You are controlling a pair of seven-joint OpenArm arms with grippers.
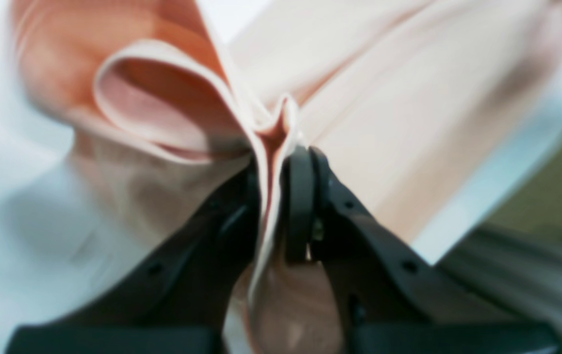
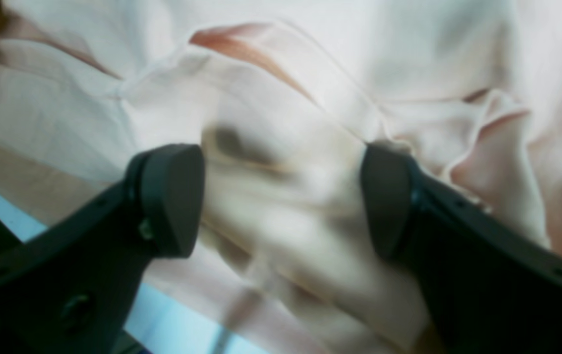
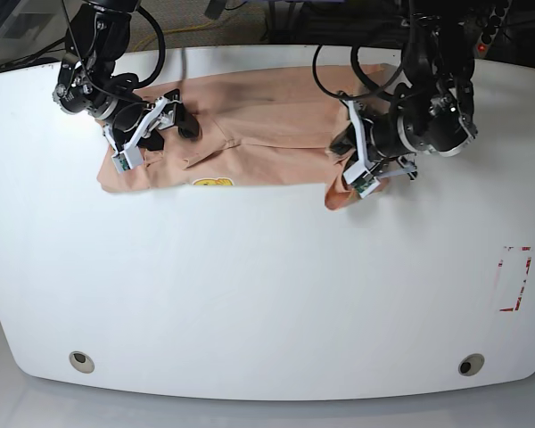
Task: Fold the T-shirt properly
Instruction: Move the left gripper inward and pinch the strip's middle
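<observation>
The left wrist view shows the left gripper (image 1: 281, 196) with its dark fingers (image 1: 300, 201) pinched tight on a bunched fold of the T-shirt (image 1: 408, 123). The right wrist view shows the right gripper (image 2: 281, 196) with fingers (image 2: 172, 196) spread wide over rumpled cloth, holding nothing. Only the base view shows the whole peach T-shirt (image 3: 259, 134), lying on the white tabletop (image 3: 267, 294) toward its far edge, its yellow patch (image 3: 212, 182) at the near hem, and a red marking (image 3: 514, 278) well apart to the shirt's side.
</observation>
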